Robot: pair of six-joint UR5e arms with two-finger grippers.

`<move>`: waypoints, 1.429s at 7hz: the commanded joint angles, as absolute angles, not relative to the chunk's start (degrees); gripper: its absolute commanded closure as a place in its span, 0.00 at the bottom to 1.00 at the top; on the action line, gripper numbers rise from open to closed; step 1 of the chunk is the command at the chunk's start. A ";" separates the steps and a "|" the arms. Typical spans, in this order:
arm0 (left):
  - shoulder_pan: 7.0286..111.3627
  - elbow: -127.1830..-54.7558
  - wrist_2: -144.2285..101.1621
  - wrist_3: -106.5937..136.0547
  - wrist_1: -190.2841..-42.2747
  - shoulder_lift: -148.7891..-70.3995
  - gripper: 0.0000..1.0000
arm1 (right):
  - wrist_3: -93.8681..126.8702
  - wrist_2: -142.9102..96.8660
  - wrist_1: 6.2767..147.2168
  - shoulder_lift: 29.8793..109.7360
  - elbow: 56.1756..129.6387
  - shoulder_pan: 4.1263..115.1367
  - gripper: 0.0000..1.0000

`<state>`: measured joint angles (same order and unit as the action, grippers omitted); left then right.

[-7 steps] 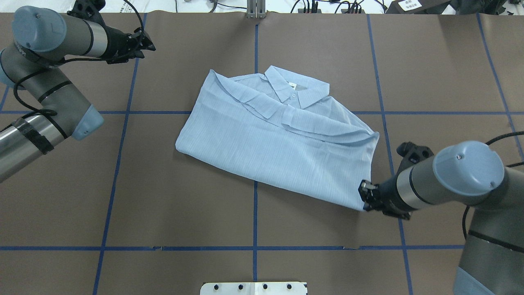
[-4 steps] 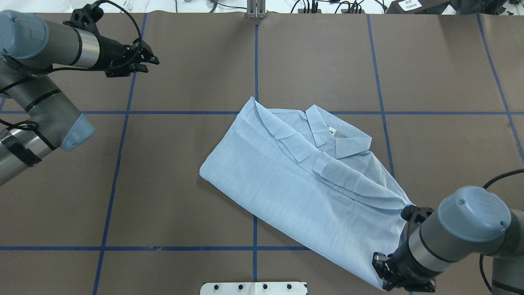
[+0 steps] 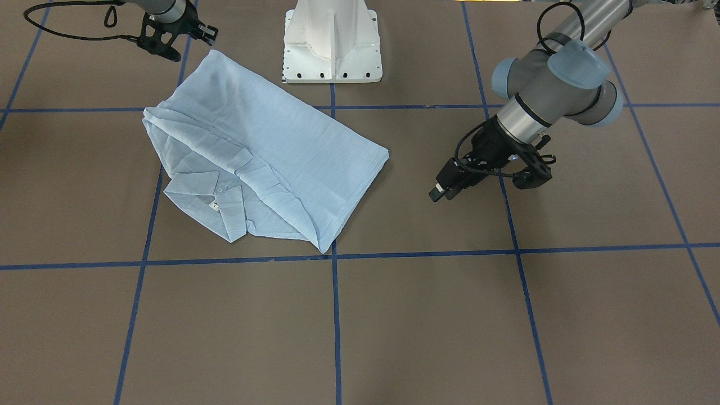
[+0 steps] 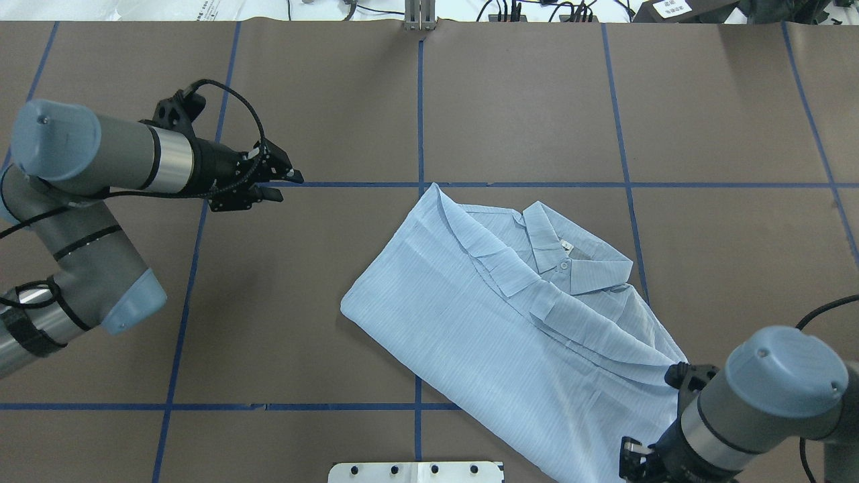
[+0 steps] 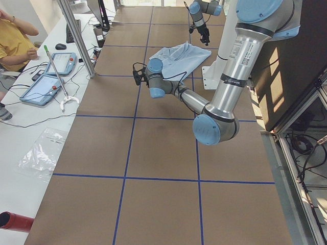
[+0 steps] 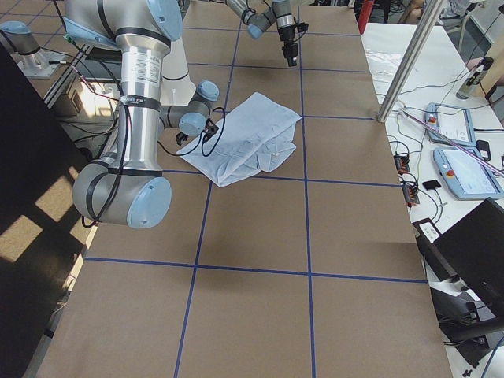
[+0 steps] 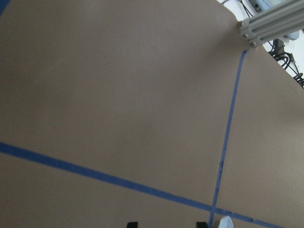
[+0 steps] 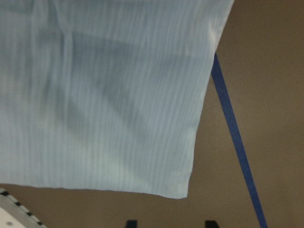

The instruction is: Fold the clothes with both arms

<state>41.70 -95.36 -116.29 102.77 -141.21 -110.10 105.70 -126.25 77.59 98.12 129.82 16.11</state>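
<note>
**Shirt folded into a packet and let go at the lower right**

The light blue, finely striped button-up shirt lies as a compact, roughly rectangular packet on the brown table with its grid of blue tape. In the overhead view it slants from just right of centre down to the bottom right. Its sleeves are tucked in and its collar lies flat on top, so the main folds look done. What seems left is squaring the packet up, and perhaps one more fold across.

The black two-finger right gripper sits at the bottom right, just beside the shirt's nearest corner. In its wrist view its fingertips stand apart with no cloth between them, so it is released. The black left gripper, left of centre, hangs over bare table well apart from the shirt. Its fingers are spread too, and it holds nothing.

A second ago the shirt lay higher, around the middle of the overhead frame, with the right gripper at its lower right corner. Since then the shirt has slid down and to the right and turned a little clockwise. The left gripper has come from the upper left corner in towards the centre.
</note>
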 commanded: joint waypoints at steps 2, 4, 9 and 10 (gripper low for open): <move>32.46 -98.34 -112.08 108.97 -133.97 -109.07 0.34 | 103.90 -125.60 77.34 87.87 124.33 33.59 0.00; 26.39 -98.09 -107.95 112.93 -132.45 -109.60 0.34 | 96.62 -125.07 77.08 79.04 114.48 40.41 0.00; 23.47 -96.59 -107.49 114.08 -131.13 -111.97 0.36 | 93.25 -123.05 77.08 78.13 113.12 41.13 0.00; 23.47 -96.59 -106.36 114.08 -131.05 -112.41 0.45 | 93.25 -123.13 77.08 78.13 112.94 41.13 0.00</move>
<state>23.56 -96.67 -107.27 114.07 -131.12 -111.91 93.28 -123.13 77.08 78.10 113.18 41.10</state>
